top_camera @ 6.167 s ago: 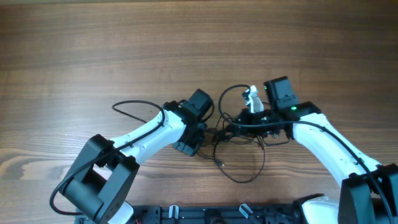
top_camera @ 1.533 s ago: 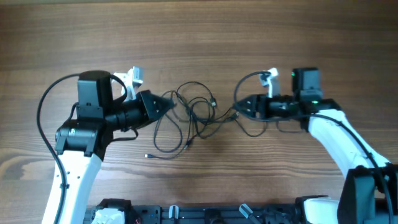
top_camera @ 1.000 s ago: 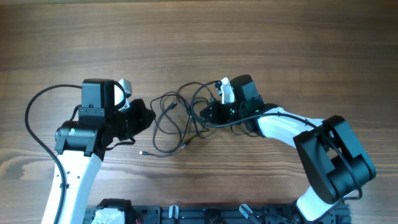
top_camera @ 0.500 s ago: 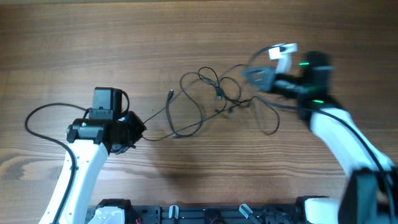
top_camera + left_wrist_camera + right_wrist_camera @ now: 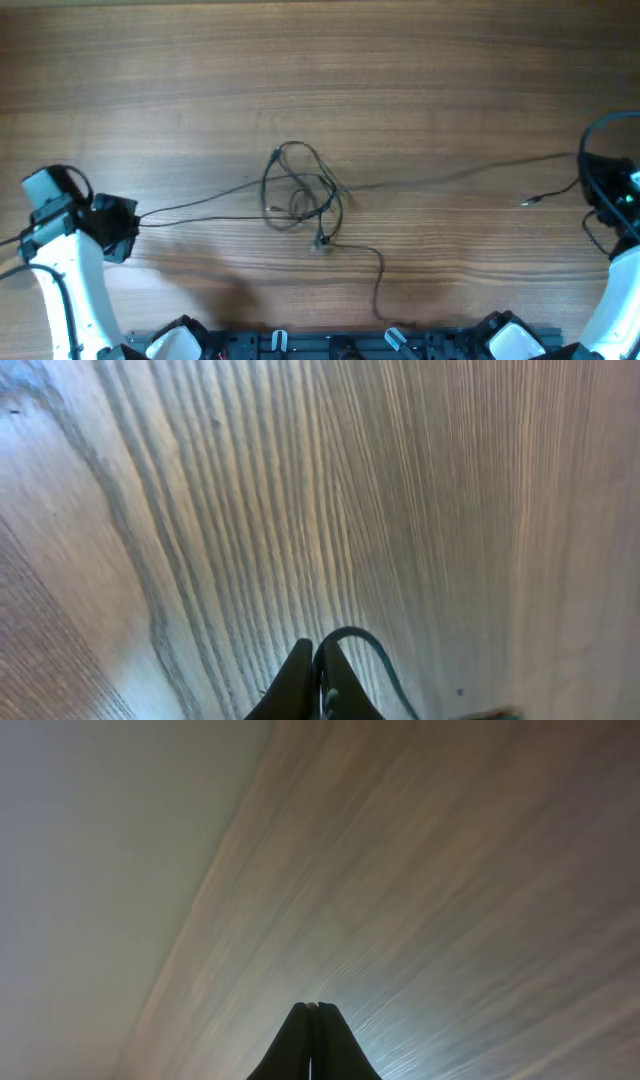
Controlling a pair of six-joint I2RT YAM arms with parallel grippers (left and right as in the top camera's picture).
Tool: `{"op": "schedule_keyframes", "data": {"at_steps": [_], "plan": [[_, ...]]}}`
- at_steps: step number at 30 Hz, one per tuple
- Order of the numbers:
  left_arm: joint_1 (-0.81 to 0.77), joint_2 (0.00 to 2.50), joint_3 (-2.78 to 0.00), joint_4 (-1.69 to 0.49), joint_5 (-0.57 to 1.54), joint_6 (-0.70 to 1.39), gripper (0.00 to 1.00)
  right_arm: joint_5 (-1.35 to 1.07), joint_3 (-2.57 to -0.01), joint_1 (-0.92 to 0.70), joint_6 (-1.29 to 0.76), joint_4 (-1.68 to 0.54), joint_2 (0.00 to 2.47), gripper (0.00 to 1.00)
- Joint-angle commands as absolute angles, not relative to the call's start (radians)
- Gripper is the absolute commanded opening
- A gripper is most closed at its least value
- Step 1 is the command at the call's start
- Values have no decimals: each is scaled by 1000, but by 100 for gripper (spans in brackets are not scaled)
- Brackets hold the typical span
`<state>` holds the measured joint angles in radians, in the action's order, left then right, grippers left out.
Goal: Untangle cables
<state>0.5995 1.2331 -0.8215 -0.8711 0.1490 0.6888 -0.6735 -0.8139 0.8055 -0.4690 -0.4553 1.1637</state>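
Cables (image 5: 298,196) lie knotted at the middle of the table (image 5: 320,70), strands stretched toward both sides. Left gripper (image 5: 318,665) pinched tight on one strand. Right gripper (image 5: 313,1020) fully closed; cannot tell if it holds anything.

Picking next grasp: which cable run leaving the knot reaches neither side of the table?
The slack tail curling from the knot toward the near edge; the left run and right run stretch out sideways.

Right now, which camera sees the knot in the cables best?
The overhead view: the whole knot sits in the middle, strands running out both ways. The left wrist view catches only a short black cable loop by its shut fingers. The right wrist view shows just table and shut fingers, no cable.
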Motion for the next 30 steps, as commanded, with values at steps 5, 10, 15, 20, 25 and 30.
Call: {"op": "schedule_keyframes", "data": {"at_steps": [5,10,15,20,25,30], "plan": [[649,1238,-818,-868,368,647,4,-668,-825,801,-442,-501,1150,5],[592,1238,-818,-867,389,647,4,-671,-824,691,-310,-595,1152,87],[529,1238,-818,-851,389,647,4,-629,-823,516,-318,-677,1166,100],[480,1238,-818,-845,389,648,4,-624,-792,297,-419,-685,1185,100],[420,1238,-818,-845,389,648,4,-625,-770,101,-687,-643,1246,85],[378,1238,-818,-844,389,654,4,-599,-770,-94,-876,-577,1361,81]]}}
